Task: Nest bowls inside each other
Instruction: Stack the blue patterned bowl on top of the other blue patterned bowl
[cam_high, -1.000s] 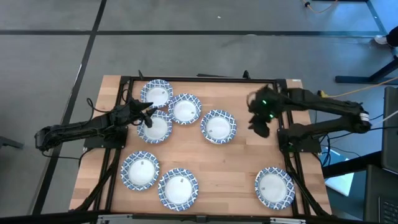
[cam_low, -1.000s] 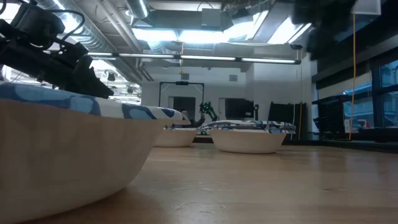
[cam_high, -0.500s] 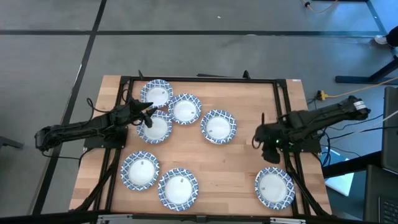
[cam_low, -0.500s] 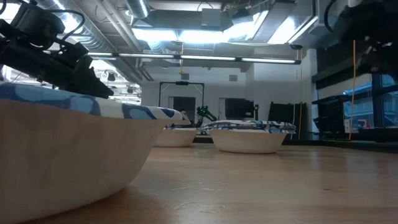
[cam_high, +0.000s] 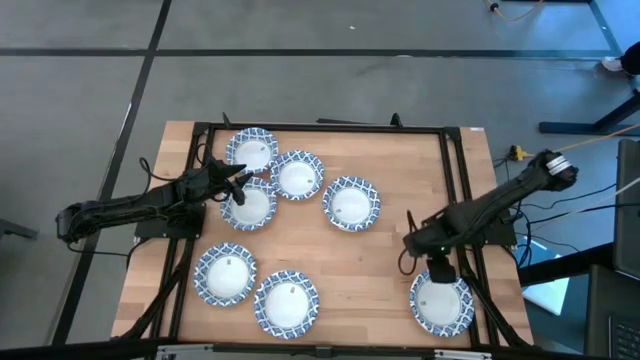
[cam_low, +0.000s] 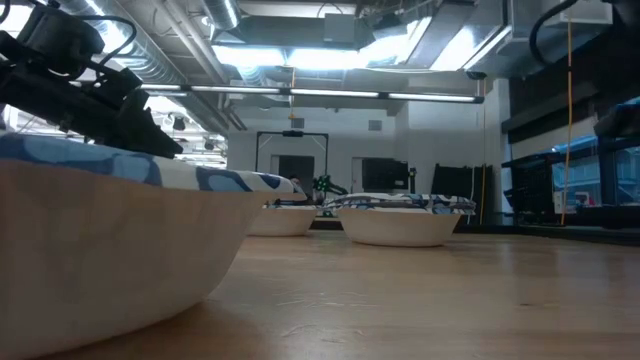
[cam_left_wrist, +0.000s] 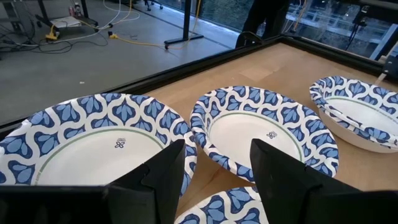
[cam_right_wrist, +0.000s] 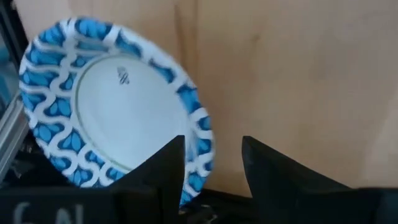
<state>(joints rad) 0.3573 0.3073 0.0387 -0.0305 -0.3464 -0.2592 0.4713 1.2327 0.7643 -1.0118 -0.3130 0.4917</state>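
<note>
Blue-rimmed bowls (cam_high: 249, 203): I count seven across the wooden table (cam_high: 390, 270), all empty, none nested. Left gripper (cam_high: 238, 182), fingers apart, over the upper-left cluster; right gripper (cam_high: 424, 246), fingers apart, beside the lower-right bowl (cam_high: 441, 301).

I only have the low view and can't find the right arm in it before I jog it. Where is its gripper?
Observer: The right gripper is at the edge of the lone bowl, at the bottom right of the high view.
Operator: Open or shut?
Observer: Open. In the right wrist view that bowl's patterned rim shows between its fingers.
Operator: And the left one?
Observer: The left gripper is open and empty, over the three clustered bowls at the upper left of the high view.
</note>
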